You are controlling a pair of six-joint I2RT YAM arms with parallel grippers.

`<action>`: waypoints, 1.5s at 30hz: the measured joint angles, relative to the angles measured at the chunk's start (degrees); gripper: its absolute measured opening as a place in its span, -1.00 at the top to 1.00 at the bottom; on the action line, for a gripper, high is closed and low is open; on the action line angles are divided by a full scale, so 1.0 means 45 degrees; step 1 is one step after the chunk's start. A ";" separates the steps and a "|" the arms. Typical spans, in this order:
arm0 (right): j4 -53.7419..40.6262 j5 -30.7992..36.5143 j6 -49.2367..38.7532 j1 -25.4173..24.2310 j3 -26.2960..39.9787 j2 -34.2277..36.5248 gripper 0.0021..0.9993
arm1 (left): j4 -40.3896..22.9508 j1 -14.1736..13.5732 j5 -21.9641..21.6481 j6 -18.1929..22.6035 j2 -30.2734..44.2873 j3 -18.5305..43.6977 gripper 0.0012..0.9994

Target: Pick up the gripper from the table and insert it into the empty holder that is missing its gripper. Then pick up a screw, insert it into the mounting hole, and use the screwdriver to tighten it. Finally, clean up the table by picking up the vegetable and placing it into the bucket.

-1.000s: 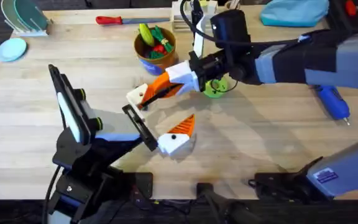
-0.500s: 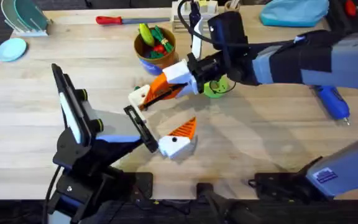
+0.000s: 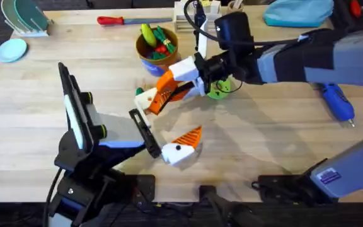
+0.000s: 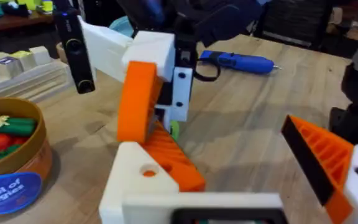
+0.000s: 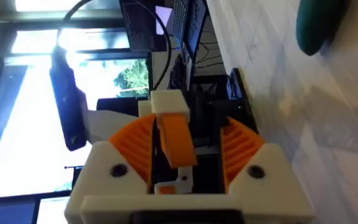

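Observation:
My right gripper point(image 3: 176, 82) reaches across the table, shut on the orange ribbed gripper point(image 3: 162, 96). It holds that wedge point(image 4: 176, 163) against the white holder point(image 4: 135, 182), the far jaw tip of my left gripper point(image 3: 162, 125). The left gripper stands wide open, and its near jaw carries its own orange pad point(image 3: 190, 136). In the right wrist view the wedge point(image 5: 176, 140) sits between my orange pads point(image 5: 135, 149). The blue screwdriver point(image 3: 336, 102) lies at the right. The bucket point(image 3: 145, 60) holds toy foods. A dark green vegetable point(image 5: 319, 25) lies on the table. No screw is in view.
A green ring disc point(image 3: 218, 90) lies under the right arm's wrist. A red-handled screwdriver point(image 3: 115, 20) lies at the back edge, with a white rack point(image 3: 188, 16) beside it. A blue cloth point(image 3: 298, 12) sits at the back right. Plates point(image 3: 17, 25) are at the back left.
The right gripper has tilted the orange wedge more steeply down onto the holder. The left arm has shifted slightly right, and its near jaw sits a little lower.

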 joint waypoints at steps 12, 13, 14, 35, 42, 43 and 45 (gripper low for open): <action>0.0010 -0.0049 0.0011 -0.0066 0.0000 0.0000 -0.06 | -0.0015 -0.0032 0.0239 0.0039 0.0000 0.0000 -0.99; 0.0013 -0.0049 0.0018 -0.0091 0.0000 0.0000 -0.07 | -0.0019 -0.0032 0.0264 0.0035 0.0000 0.0000 -0.99; 0.0013 -0.0053 0.0028 -0.0118 0.0000 0.0000 -0.08 | -0.0019 -0.0032 0.0313 0.0039 0.0000 0.0000 -0.99; 0.0353 -0.1728 -0.1270 -0.0783 0.0000 0.0000 -0.16 | -0.0024 -0.0032 0.0525 0.0044 0.0000 0.0000 -0.99; -0.0601 -0.1860 -0.2139 -0.0779 0.0000 0.0000 -0.15 | -0.0028 -0.0032 0.0530 0.0044 0.0000 0.0000 -0.99; -0.0984 -0.1865 -0.2353 -0.0783 0.0000 0.0000 -0.14 | -0.0024 -0.0032 0.0530 0.0044 0.0000 0.0000 -0.99; -0.1579 -0.1865 -0.2774 -0.0783 0.0000 -0.0002 -0.14 | -0.0024 -0.0032 0.0527 0.0044 0.0000 0.0000 -0.99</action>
